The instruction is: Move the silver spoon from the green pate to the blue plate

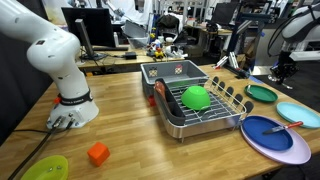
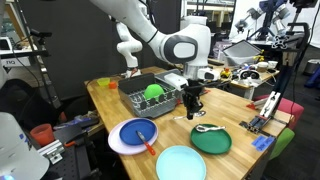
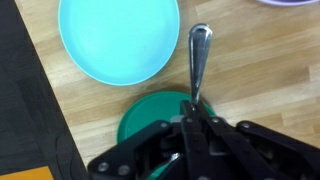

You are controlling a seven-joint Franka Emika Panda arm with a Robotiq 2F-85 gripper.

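Observation:
The silver spoon [image 3: 198, 60] sticks out from my gripper [image 3: 196, 118], which is shut on its neck. Its handle points away over the wood, and its bowl is hidden under the fingers. The green plate [image 3: 150, 118] lies right below the gripper. In an exterior view the gripper [image 2: 193, 108] hangs above the rim of the green plate [image 2: 212, 143], with the spoon [image 2: 208, 128] at its tip. The blue plate [image 2: 133, 136] lies on the far side of the cyan plate [image 2: 181, 163]. The blue plate also shows in an exterior view [image 1: 268, 138].
A red-handled utensil [image 1: 286, 127] lies on the blue plate. A dish rack [image 1: 215, 118] holds a green bowl [image 1: 196, 97]. An orange block [image 1: 97, 153] and a yellow-green plate [image 1: 45, 168] sit near the robot base. Tools lie at the table edge [image 2: 262, 108].

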